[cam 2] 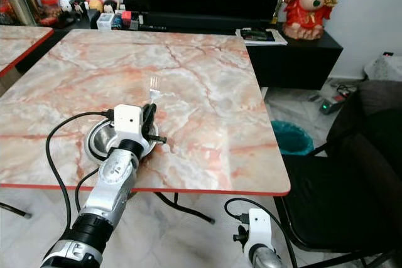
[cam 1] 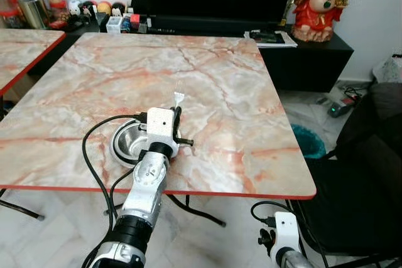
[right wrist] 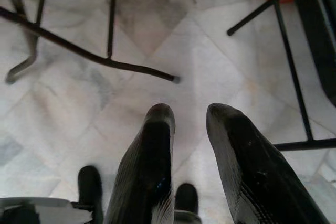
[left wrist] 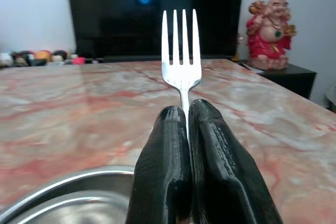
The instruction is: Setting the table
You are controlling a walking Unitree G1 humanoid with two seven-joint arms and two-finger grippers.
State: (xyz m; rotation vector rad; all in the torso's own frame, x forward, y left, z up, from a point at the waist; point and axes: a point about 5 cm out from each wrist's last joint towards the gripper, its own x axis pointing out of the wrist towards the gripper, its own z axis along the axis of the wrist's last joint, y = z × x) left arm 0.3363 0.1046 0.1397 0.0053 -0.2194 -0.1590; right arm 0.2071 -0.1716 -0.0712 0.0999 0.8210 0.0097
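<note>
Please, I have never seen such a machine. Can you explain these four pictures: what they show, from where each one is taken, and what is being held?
This is a walking robot with two silver arms. The two wide pictures come from cameras in its head, looking down at a marble table. The other two come from cameras on its wrists. The left hand is shut on a fork, prongs pointing forward, just above a metal bowl near the table's front edge. The right hand hangs low beside the table, fingers apart, pointing at the tiled floor.

Silver fork (left wrist: 181,56): four tines, pointing forward, handle clamped. Steel bowl (cam 1: 127,140): upright, near table's front edge.
</note>
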